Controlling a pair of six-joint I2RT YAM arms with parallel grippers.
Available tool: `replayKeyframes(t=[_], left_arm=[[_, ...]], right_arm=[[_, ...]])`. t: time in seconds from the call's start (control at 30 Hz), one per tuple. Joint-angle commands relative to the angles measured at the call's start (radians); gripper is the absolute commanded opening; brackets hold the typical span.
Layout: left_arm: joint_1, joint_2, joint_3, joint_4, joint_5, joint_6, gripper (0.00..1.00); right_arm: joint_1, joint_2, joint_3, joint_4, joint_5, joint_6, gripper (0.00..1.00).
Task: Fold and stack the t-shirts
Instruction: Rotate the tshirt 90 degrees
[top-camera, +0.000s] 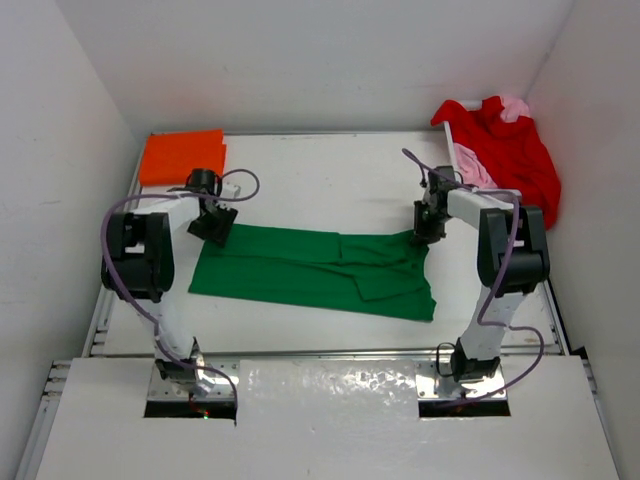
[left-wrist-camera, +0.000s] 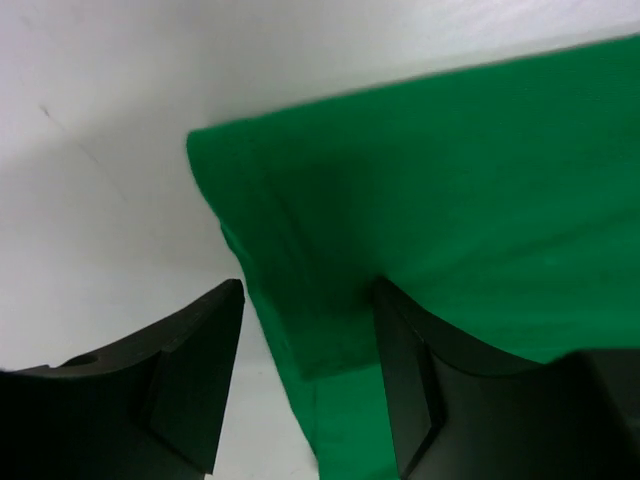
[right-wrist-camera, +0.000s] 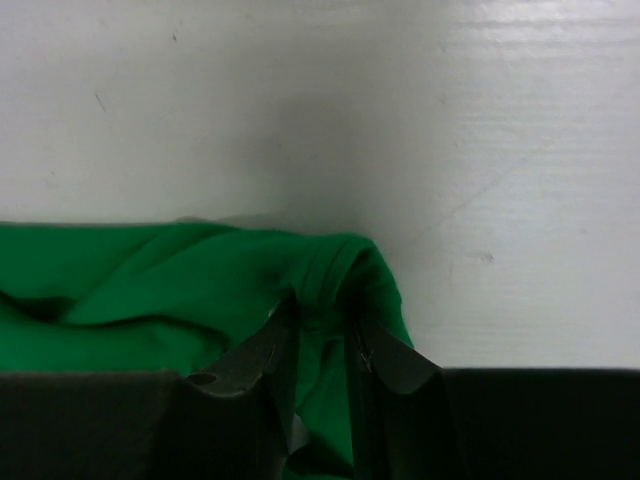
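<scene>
White tabletop (top-camera: 320, 170), walled in on three sides. Biggest cloth was the green t-shirt (top-camera: 300, 265), lying mid-tabletop, spread flat but partly doubled over at its right half. Its long axis ran left-right, between the two arms.

Red t-shirt (top-camera: 515, 150) was heaped in the far right corner, unfolded, with the light pink t-shirt (top-camera: 475, 172) tangled in the same heap, showing at the top and the left side. Orange t-shirt (top-camera: 182, 155) sat in the far left corner, already folded into a flat rectangle, well apart from the green one.

Left end effector (top-camera: 212, 228) was at the green shirt's far left corner. Left wrist view: fingers stood moderately wide and straddled the hem, one finger over bare tabletop, the other over cloth. Nothing was pinched.

Right end effector (top-camera: 428, 232) was at the far right corner. Right wrist view: fingers were narrow, with a raised fold of green hem caught between them. It looked like a grip on the cloth.

Key relation: each arm was at its own end of the far long edge, and the body of the shirt lay toward the near side from both end effectors. My read was that the coming move would be a lengthwise fold, carrying the far edge over toward the near edge. The left would need to close on its corner first, or the edge would lift unevenly.
</scene>
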Motion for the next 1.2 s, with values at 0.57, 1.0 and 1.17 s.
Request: replayKeyframes(t=[0.57, 1.0, 1.17], left_arm=[[0.015, -0.29, -0.416, -0.123, 0.085, 0.32, 0.53], [0.103, -0.235, 0.13, -0.448, 0.299, 0.288, 0.59], [0.197, -0.143, 0.066, -0.315, 0.201, 0.302, 0.59]], right_arm=[[0.076, 0.629, 1.063, -0.028, -0.135, 0.078, 0.35], [0.065, 0.27, 0.93, 0.093, -0.075, 0.052, 0.58], [0.062, 0.025, 0.53, 0.029, 0.032, 0.059, 0.36]])
